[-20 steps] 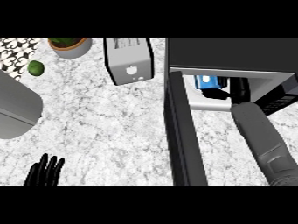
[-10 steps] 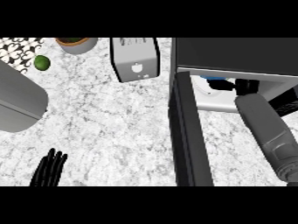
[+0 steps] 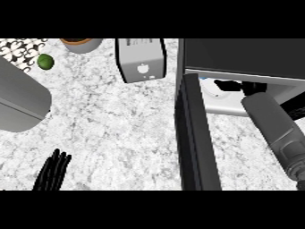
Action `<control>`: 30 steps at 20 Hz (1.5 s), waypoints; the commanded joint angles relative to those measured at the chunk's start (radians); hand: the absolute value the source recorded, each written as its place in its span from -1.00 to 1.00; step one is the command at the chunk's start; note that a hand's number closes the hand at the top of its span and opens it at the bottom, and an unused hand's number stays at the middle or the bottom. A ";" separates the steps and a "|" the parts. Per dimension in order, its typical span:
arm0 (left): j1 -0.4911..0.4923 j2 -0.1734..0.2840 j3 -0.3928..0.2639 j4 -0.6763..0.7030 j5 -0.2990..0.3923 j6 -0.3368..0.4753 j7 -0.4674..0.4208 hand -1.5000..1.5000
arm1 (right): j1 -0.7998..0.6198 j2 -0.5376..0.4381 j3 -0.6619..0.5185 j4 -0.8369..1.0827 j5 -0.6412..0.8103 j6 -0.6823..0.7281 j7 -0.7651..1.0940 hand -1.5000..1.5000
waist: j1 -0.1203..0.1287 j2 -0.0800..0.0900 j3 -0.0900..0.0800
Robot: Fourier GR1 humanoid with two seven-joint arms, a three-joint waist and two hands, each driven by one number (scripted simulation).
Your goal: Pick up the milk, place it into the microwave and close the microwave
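The right hand reaches into the open microwave [image 3: 247,56], whose top front edge hides nearly all of the milk, so its grasp is unclear. The left hand [image 3: 52,172] rests relaxed, fingers straight.

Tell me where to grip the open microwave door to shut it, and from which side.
Take the microwave door near its free end, closest to the robot, from its left face. It stands edge-on, hinged at the microwave at its left front; the right forearm fills the other side. The left robot hand is on that side.
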 commanded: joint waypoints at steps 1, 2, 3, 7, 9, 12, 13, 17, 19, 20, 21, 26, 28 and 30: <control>-0.009 -0.008 -0.014 0.011 -0.007 -0.007 -0.004 -1.00 | 0.005 -0.008 0.006 0.017 0.007 0.066 -0.037 -1.00 | 0.002 0.003 0.000; -0.038 -0.028 -0.026 0.016 -0.015 0.005 0.016 -1.00 | -0.036 0.013 -0.003 0.014 -0.003 0.101 -0.018 -1.00 | -0.006 -0.001 0.000; -0.008 -0.017 -0.035 -0.001 -0.025 0.007 0.013 -1.00 | -0.003 0.008 -0.020 0.001 -0.020 0.097 -0.059 -1.00 | 0.000 0.001 0.001; -0.028 -0.045 -0.060 0.008 -0.023 -0.002 0.003 -1.00 | 0.013 0.027 -0.044 -0.014 -0.047 0.175 -0.133 -1.00 | -0.009 0.001 0.001; -0.019 -0.049 -0.058 0.013 -0.020 -0.003 -0.008 -1.00 | 0.045 0.057 -0.070 -0.023 -0.076 0.188 -0.179 -1.00 | -0.020 -0.006 0.000; 0.002 -0.030 -0.055 -0.009 -0.014 -0.019 -0.016 -1.00 | 0.058 0.006 -0.107 -0.033 -0.113 0.276 -0.229 -1.00 | -0.025 -0.011 0.000; -0.045 -0.033 -0.030 0.047 -0.004 -0.040 -0.035 -1.00 | 0.066 0.035 -0.109 -0.027 -0.115 0.257 -0.239 -1.00 | -0.029 -0.008 -0.001; -0.016 -0.045 -0.055 0.048 -0.017 -0.035 -0.051 -1.00 | 0.114 0.035 -0.153 -0.021 -0.161 0.340 -0.287 -1.00 | -0.041 -0.017 -0.002; -0.065 -0.044 -0.047 0.029 -0.029 -0.021 0.011 -1.00 | 0.125 0.037 -0.154 -0.009 -0.160 0.338 -0.292 -1.00 | -0.046 -0.015 -0.001; -0.042 -0.058 -0.082 0.005 -0.064 0.003 0.007 -1.00 | 0.099 0.044 -0.170 -0.017 -0.178 0.352 -0.274 -1.00 | -0.049 -0.021 -0.002; -0.083 -0.099 -0.086 0.055 -0.068 0.021 0.014 -1.00 | 0.159 0.025 -0.176 -0.018 -0.185 0.394 -0.328 -1.00 | -0.065 -0.022 -0.002; -0.032 -0.086 -0.121 0.009 -0.093 0.021 0.011 -1.00 | 0.191 0.008 -0.196 -0.018 -0.209 0.481 -0.350 -1.00 | -0.069 -0.030 -0.003; -0.085 -0.086 -0.103 0.032 -0.084 0.008 0.046 -1.00 | 0.246 0.036 -0.192 -0.025 -0.207 0.486 -0.414 -1.00 | -0.079 -0.030 -0.003; -0.070 -0.099 -0.123 0.042 -0.108 0.028 0.044 -1.00 | 0.260 0.028 -0.203 -0.033 -0.227 0.589 -0.434 -1.00 | -0.083 -0.033 -0.003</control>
